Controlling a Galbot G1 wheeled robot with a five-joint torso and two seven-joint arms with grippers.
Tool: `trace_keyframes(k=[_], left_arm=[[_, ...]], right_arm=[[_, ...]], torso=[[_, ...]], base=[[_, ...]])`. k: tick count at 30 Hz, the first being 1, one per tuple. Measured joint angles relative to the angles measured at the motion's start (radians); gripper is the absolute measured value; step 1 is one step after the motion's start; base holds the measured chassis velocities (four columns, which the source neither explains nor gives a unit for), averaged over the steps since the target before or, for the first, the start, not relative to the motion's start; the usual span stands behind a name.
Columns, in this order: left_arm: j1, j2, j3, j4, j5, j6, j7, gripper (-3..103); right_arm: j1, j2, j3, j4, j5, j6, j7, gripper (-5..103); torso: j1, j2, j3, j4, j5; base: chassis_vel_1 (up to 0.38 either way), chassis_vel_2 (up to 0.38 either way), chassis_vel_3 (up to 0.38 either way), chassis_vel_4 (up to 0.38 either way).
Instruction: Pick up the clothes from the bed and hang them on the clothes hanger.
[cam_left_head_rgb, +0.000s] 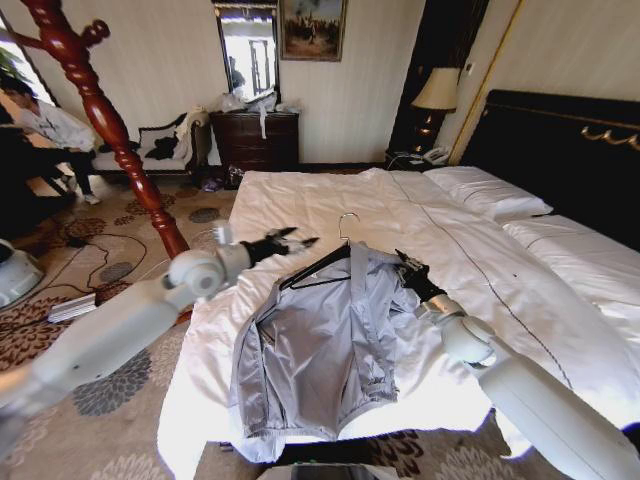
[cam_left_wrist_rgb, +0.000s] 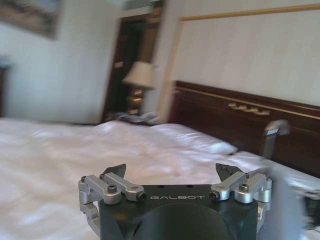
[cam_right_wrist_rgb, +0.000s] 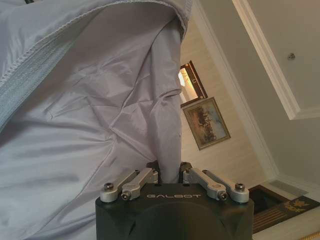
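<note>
The very wide bed (cam_left_head_rgb: 330, 215) with its smooth white duvet and tall black headboard fills the middle of the head view, its white pillows (cam_left_head_rgb: 485, 190) lying against the headboard on the robot's right. On the near half of the duvet lies the light grey, thin zip-front jacket (cam_left_head_rgb: 315, 350), spread open and reaching almost to the foot edge. At the jacket's collar rests the slim black triangular hanger (cam_left_head_rgb: 318, 268), one arm tucked under the fabric, its silver wire hook pointing toward the far side of the bed.
</note>
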Motion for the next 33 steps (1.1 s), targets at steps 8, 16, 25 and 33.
trace_keyframes(k=[8, 16, 25, 33], left_arm=[[0.224, 0.005, -0.134, 0.024, 0.011, 0.003, -0.031, 100], [0.175, -0.106, -0.084, 0.187, -0.004, 0.049, -0.089, 100], [0.123, -0.270, -0.034, 0.355, -0.006, 0.138, -0.179, 99], [0.109, -0.377, -0.040, 0.453, 0.000, 0.163, -0.197, 89]], right_arm=[[0.013, -0.001, -0.009, -0.011, 0.028, 0.017, 0.015, 15], [0.012, -0.007, -0.025, -0.012, 0.033, 0.036, 0.040, 15], [0.022, -0.028, -0.037, -0.016, 0.047, 0.037, 0.044, 15], [0.017, -0.040, -0.039, -0.014, 0.063, 0.018, 0.045, 15]], torso=[[0.000, 0.000, 0.000, -0.0001, 0.0003], [0.000, 0.000, 0.000, -0.0003, 0.0004], [0.000, 0.000, 0.000, -0.0003, 0.0004], [0.000, 0.000, 0.000, 0.0001, 0.0005]], base=[[0.000, 0.000, 0.000, 0.000], [0.000, 0.000, 0.000, 0.000], [0.000, 0.000, 0.000, 0.000], [0.000, 0.000, 0.000, 0.000]])
